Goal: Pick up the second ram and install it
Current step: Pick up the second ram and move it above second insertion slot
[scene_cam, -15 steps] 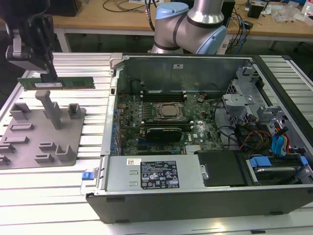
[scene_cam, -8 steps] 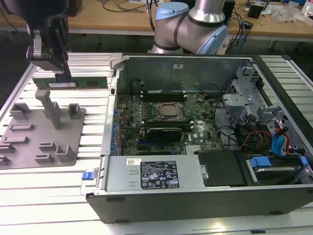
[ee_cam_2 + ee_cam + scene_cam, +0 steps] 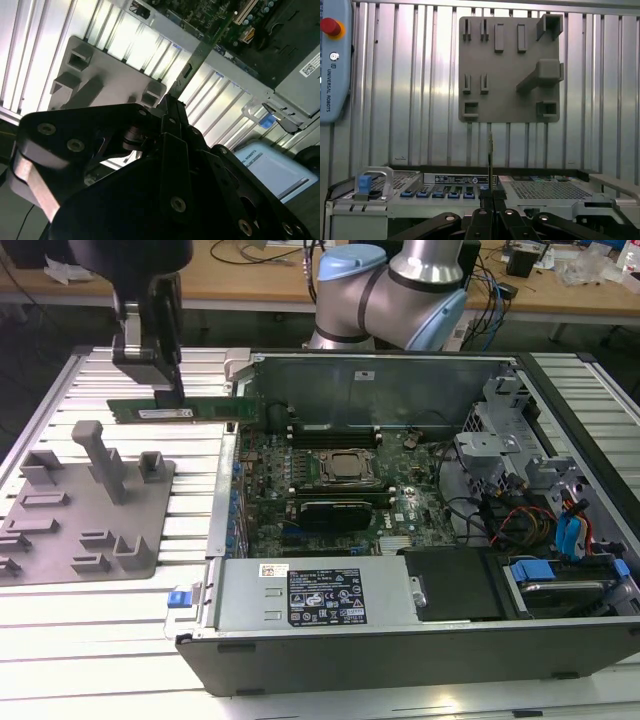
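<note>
Green board, long and thin, a pale label on its face: so we see the memory stick (image 3: 215, 412), held level and on edge in the air above the ribbed bench (image 3: 100, 610). It hangs between the grey holder plate (image 3: 70, 525) and the open computer case (image 3: 420, 655). The jaws are clenched on its upper edge, toward the exterior view's left of its middle, and point straight down from the arm (image 3: 400, 290). In both wrist views the stick (image 3: 200, 50) (image 3: 490, 160) shows, edge-on in the first and with its face at a slant in the second, running out from between the jaws. Its end at the exterior view's right meets the case's side wall in that view; we cannot tell whether they touch. Beyond that wall the circuit board (image 3: 270, 455) lies uncovered from above.
</note>
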Controlling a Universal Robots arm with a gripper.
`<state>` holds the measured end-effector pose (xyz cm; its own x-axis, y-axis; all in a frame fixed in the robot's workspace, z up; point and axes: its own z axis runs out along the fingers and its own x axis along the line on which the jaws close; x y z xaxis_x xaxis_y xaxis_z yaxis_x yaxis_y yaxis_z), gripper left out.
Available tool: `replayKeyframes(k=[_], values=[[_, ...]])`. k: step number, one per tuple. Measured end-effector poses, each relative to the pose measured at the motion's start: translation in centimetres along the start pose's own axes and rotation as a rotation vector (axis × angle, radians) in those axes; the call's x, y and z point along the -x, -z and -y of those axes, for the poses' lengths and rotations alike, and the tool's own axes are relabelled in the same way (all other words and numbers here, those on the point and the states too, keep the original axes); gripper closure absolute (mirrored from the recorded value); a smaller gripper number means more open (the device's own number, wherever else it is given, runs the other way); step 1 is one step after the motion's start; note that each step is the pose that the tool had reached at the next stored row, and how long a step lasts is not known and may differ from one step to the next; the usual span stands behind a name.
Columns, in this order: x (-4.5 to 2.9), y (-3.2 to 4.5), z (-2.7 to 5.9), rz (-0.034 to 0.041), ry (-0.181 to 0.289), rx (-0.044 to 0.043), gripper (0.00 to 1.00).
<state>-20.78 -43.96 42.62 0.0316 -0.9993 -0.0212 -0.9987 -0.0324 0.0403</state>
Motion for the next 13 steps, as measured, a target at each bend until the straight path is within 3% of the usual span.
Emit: replayKeyframes(k=[3, 5, 13], values=[[-0.03, 0.04, 1.08, 0.0001, 0.000, 0.0004, 0.91], [-0.08, 0.10, 2.53, 0.0001, 0.000, 0.0016, 0.91], [-0.19, 0.23, 5.96, 0.0001, 0.000, 0.0045, 0.91]])
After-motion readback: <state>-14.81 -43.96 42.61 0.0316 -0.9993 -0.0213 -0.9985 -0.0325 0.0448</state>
